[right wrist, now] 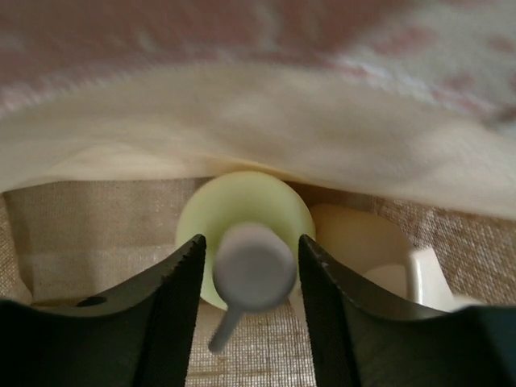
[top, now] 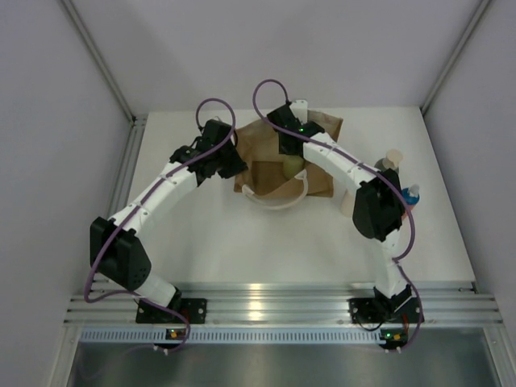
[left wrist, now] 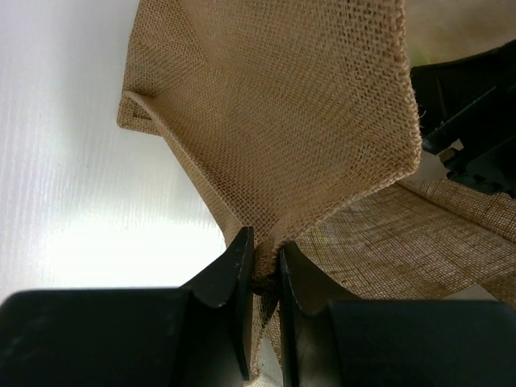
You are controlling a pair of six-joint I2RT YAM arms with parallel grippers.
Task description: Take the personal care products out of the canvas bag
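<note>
Emptying the bag [top: 326,126]: some bottles [top: 393,158] stand outside; our left gripper [left wrist: 264,274] pinches its rim, our right gripper [right wrist: 251,242] sets narrow jaws about a yellow-green bottle [right wrist: 242,195] inside, grip uncertain.

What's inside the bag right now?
A yellow-green bottle, its cap straddled by the open right gripper, with a cream bottle beside it. Above them, pale fabric hides the rest of the bag.
</note>
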